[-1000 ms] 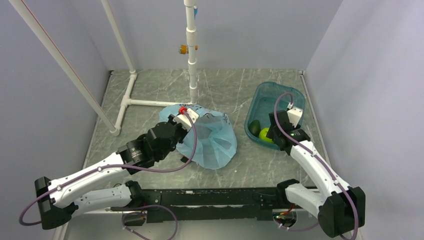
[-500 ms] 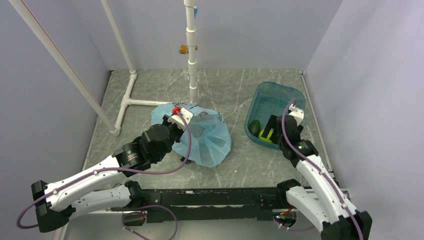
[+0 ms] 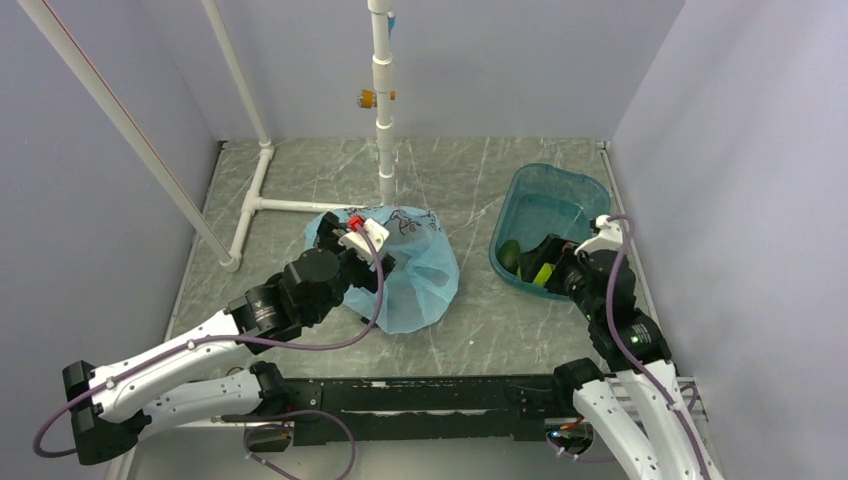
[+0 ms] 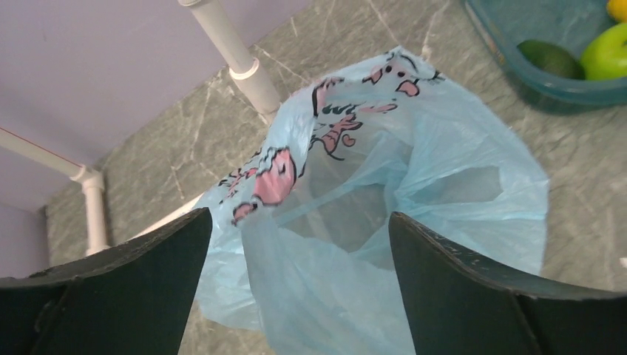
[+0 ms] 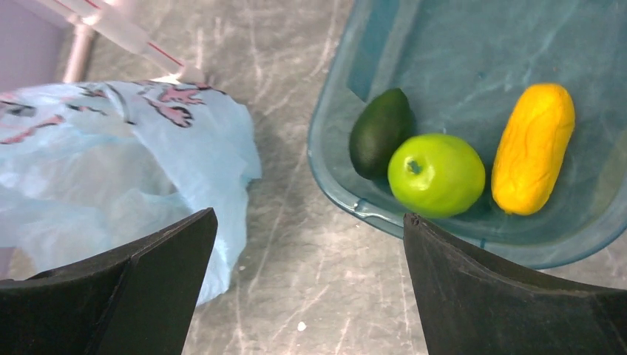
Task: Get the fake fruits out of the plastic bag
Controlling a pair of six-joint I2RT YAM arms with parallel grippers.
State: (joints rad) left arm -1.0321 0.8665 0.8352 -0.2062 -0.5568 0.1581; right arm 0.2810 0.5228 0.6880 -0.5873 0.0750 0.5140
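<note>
The light blue plastic bag (image 3: 420,275) lies crumpled at the table's middle, its pink and dark print on the far side. Its mouth edge (image 4: 333,222) stands loose between the wide-apart fingers of my left gripper (image 4: 299,216), which is open and pinches nothing. The three fake fruits lie together in the teal tub (image 5: 458,44): a dark green oval one (image 5: 379,132), a bright green apple (image 5: 436,174) and a yellow-orange long one (image 5: 534,148). My right gripper (image 5: 310,216) hangs open and empty over bare table between the bag and the tub's near rim.
A white pipe frame stands behind the bag, with an upright post (image 3: 383,120) and a floor bar (image 3: 300,206). A slanted pipe (image 3: 130,130) runs down the left. Grey walls close in on three sides. The tub (image 3: 548,195) sits by the right wall.
My left gripper has gone from shut on the bag to open, and the bag has slumped. The right arm has drawn back from the tub, its jaws spreading wider.
</note>
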